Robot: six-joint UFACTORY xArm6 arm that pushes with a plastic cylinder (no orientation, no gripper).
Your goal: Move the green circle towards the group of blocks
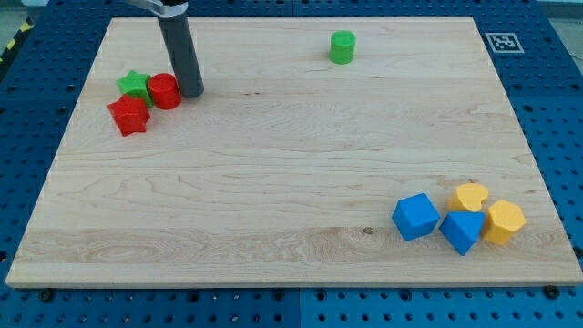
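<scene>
Our tip (192, 92) carries no jaws and holds nothing; it sits just beside the red circle (164, 91). Green circle (342, 46) lies well apart, toward the view's right and slightly up. We judge the tip must round behind it before pushing

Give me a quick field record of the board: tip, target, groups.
tip: my tip at the view's upper left, just right of the red circle
target: green circle, alone near the view's top, untouched
left group: green star, red circle, red star
right group: blue cube, blue block, two yellow blocks, at the view's bottom right
</scene>
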